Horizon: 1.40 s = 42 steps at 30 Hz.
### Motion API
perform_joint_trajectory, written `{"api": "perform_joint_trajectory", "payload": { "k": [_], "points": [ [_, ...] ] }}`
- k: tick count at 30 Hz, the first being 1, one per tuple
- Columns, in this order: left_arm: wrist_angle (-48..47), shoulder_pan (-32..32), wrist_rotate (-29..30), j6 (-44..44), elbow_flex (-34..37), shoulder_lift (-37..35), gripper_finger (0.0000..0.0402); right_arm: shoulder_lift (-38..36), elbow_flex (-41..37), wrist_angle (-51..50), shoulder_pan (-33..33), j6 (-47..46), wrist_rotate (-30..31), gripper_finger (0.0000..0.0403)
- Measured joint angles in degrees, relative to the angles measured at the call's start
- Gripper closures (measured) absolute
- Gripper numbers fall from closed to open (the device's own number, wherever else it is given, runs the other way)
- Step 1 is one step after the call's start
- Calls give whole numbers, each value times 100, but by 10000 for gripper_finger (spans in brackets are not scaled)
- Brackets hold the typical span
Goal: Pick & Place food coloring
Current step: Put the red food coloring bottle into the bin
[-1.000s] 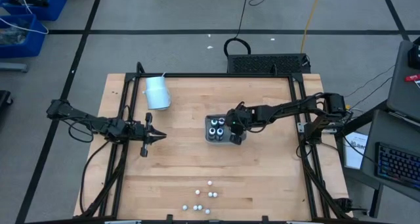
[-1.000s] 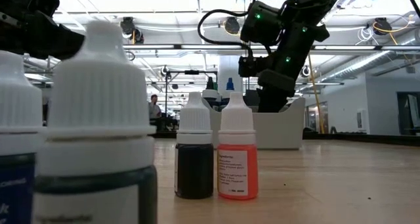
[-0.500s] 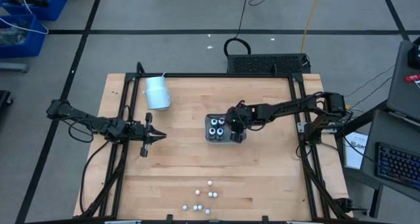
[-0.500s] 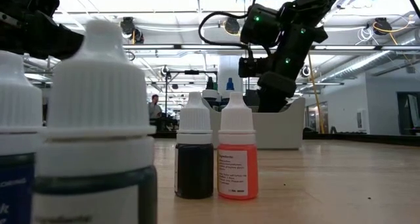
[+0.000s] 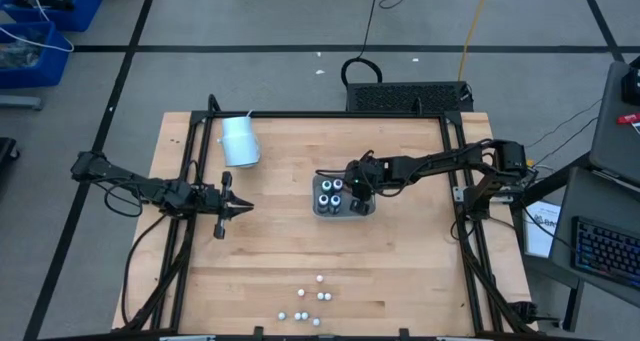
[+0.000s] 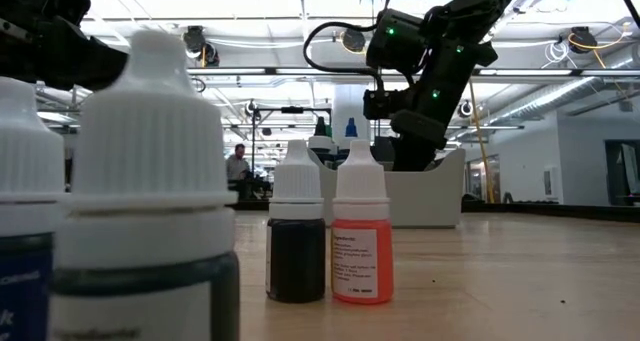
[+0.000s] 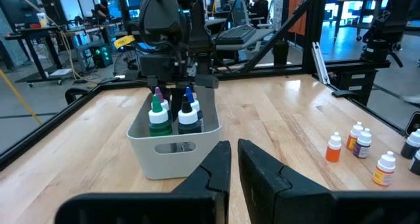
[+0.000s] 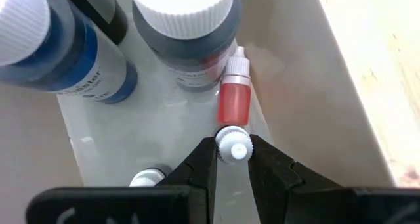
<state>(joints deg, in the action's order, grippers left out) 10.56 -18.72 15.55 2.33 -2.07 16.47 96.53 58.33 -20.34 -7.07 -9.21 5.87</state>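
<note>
Near the middle of the high view, the right gripper (image 5: 356, 193) reaches down into a pale rectangular bin (image 5: 320, 210) on the wooden table (image 5: 420, 271). In the right wrist view its fingers (image 8: 268, 159) pinch the white cap of a small food coloring bottle (image 8: 233, 148) just above the bin floor. Another small bottle, red with a white cap (image 8: 234, 98), lies on its side just beyond, touching a larger dark bottle (image 8: 190, 33).

The step appears to be setting this bottle into the bin. To do it well, I would lower it until the base meets the floor in the clear patch beside the lying red bottle, spread the fingers only a little, then lift straight up so nothing topples. The crowding is the main risk; a sideways nudge could knock over the tall bottles.

The bin holds four larger white-capped bottles in the high view (image 5: 329, 192), one of them blue (image 8: 72, 53); the left wrist view shows green and blue tips (image 7: 157, 112) rising above the rim. A second white cap (image 8: 146, 178) shows low in the right wrist view.

Several small bottles remain loose toward the lower middle of the high view (image 5: 310, 303), so the job looks part done. At upper left a pale cup (image 5: 239, 140) lies apart. The left gripper (image 5: 238, 208) waits at the left, fingers pressed nearly together on nothing.
</note>
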Motion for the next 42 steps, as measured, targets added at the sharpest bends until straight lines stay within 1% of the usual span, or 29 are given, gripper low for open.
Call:
{"api": "perform_joint_trajectory", "payload": {
  "k": [20,23,32,42],
  "points": [
    [-1,0,2,0,0,0,366,4,0,-59,31,891,-25,344],
    [1,0,2,0,0,0,366,5,0,-48,33,1030,-166,344],
    [-2,0,2,-2,0,0,366,7,0,58,46,1431,-204,344],
    [-1,0,2,-2,0,1,366,7,-2,223,44,1614,-211,344]
  ]
}}
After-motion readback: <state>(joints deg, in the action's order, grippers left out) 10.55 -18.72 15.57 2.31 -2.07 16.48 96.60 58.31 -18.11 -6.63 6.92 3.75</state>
